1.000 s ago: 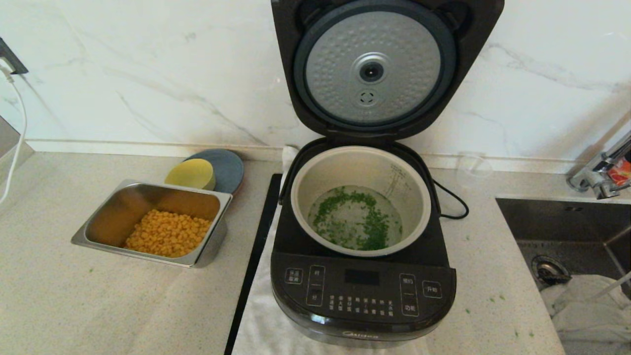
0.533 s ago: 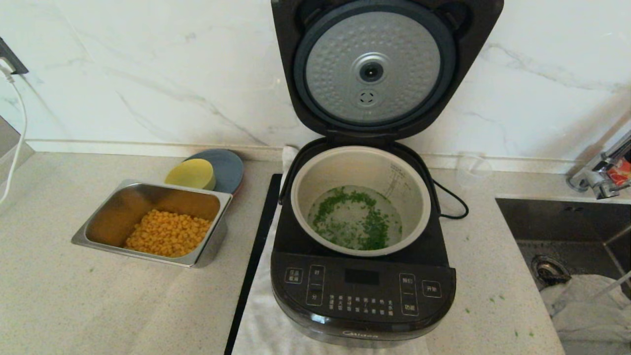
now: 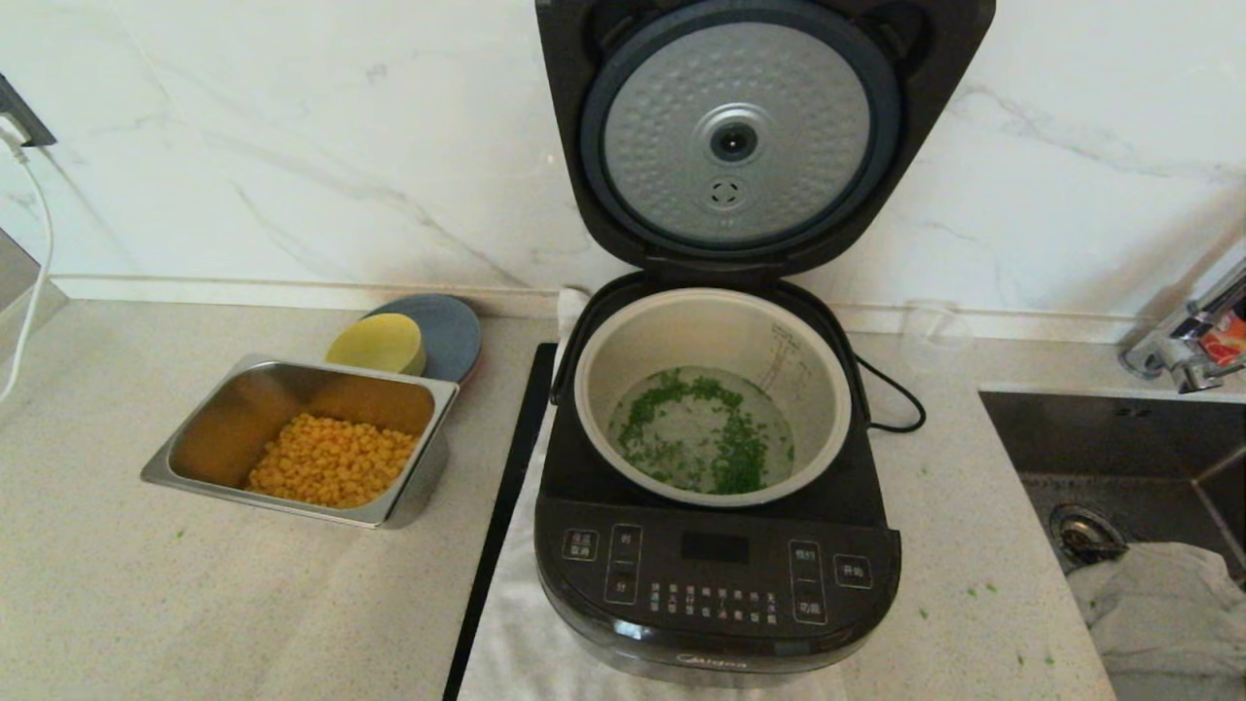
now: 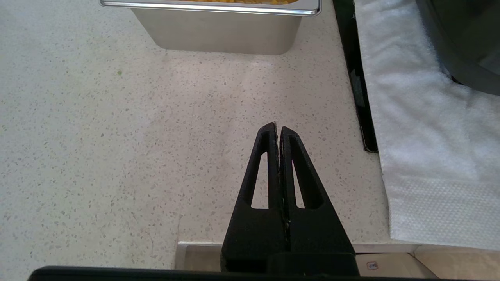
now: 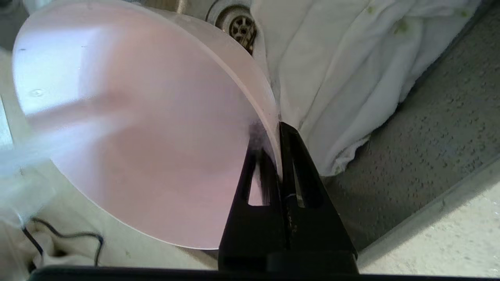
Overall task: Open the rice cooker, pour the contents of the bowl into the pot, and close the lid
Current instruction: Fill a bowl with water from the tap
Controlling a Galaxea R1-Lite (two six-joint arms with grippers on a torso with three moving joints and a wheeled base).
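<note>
While the rice cooker (image 3: 717,487) stands on the tabletop (image 3: 146,594) with its lid (image 3: 740,136) raised upright against the wall, the pot (image 3: 715,336) inside sits exposed and holds the contents of the bowl (image 3: 706,443): chopped green bits scattered in clear liquid across the pot's bottom. The lid's dimpled silver underside faces forward.

The bowl (image 5: 136,117) appears only in the right wrist view. The right gripper (image 5: 278,128) has its jaws clamped on the bowl's rim, one finger inside against the pale pink surface and one outside. The bowl is tilted and its visible interior is bare. Beyond the jaws lie a sink drain (image 5: 239,24) and a crumpled white cloth (image 5: 343,70) with a few green flecks.

A steel tray (image 3: 190,458) rests on the tabletop and holds yellow corn kernels (image 3: 331,460) heaped toward its front. Behind it a yellow dish (image 3: 375,343) lies on a grey plate (image 3: 453,331).

The left gripper (image 4: 277,128) shows only in its own wrist view, hanging above bare tabletop with jaws pressed together and holding nothing. The tray's wall is ahead of the jaws, and a white towel (image 4: 422,156) lies off to one side, under the cooker's base. The head view shows neither gripper, but alone shows the pot's contents and the open lid.
</note>
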